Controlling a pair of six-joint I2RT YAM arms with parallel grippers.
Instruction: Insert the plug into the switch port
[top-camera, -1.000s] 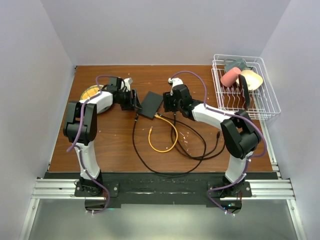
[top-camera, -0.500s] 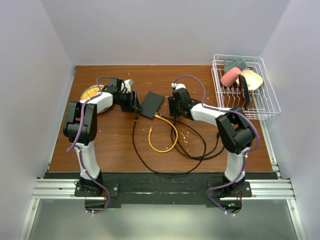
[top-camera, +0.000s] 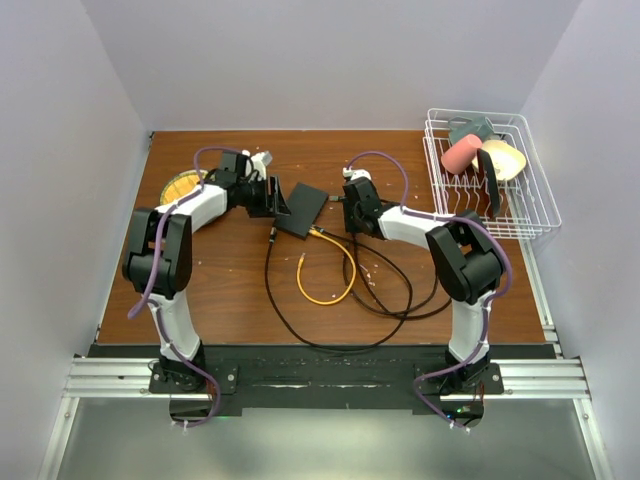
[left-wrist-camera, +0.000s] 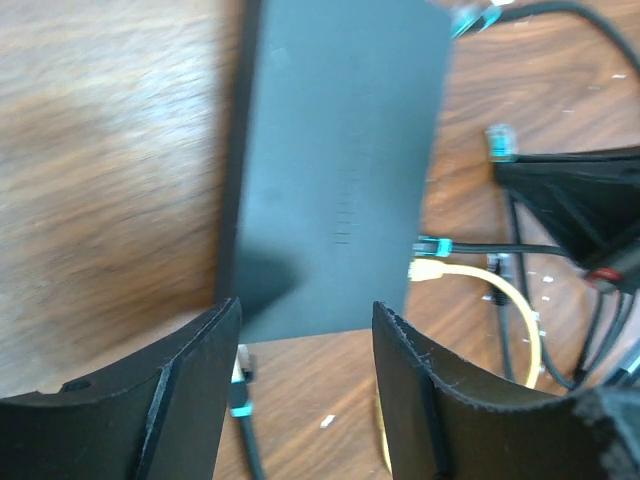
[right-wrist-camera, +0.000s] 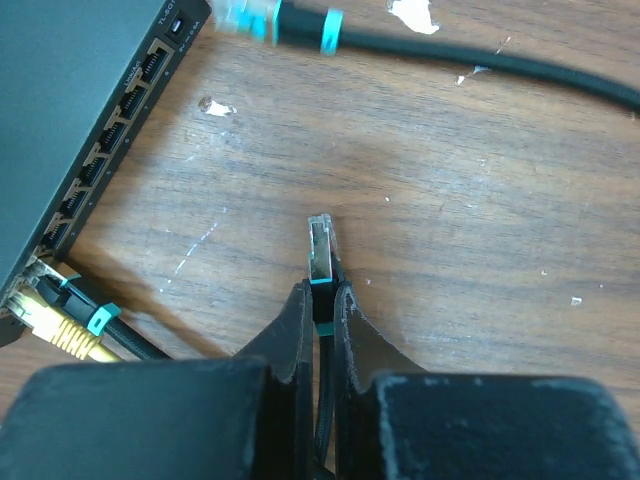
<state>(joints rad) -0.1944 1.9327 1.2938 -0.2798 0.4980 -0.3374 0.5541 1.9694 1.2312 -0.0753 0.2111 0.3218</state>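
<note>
The switch (top-camera: 303, 208) is found on the tabletop (top-camera: 230, 290) toward its far edge, about midway between the left and right edges and between the two arms. Its ports (right-wrist-camera: 105, 150) are set in a row along the long edge turned toward the right arm, and the port at the near end of the row is taken by a yellow cable (right-wrist-camera: 60, 328). The plug (right-wrist-camera: 319, 250) is pinched in the right claw (right-wrist-camera: 320, 295), whose fingers are pressed together on the teal boot behind the clear head. It is held low over bare wood, just beside the switch. The left claw (left-wrist-camera: 307, 310) is spread at the opposite side of the switch, though whether its fingers touch the casing cannot be told. The nose of the plug is judged to point along the port row rather than into it. The wrist would best be turned until the nose squarely faces a free port, the latch matched to the socket, the height levelled, and the push made straight and slow. The switch would best be braced by the left claw so that it is not shoved away. A loose black cable (right-wrist-camera: 430, 55) lying beyond the plug should be kept clear. Tiny pale lettering is seen along the port edge, but it is too small to be read, and no brand can be made out.
</note>
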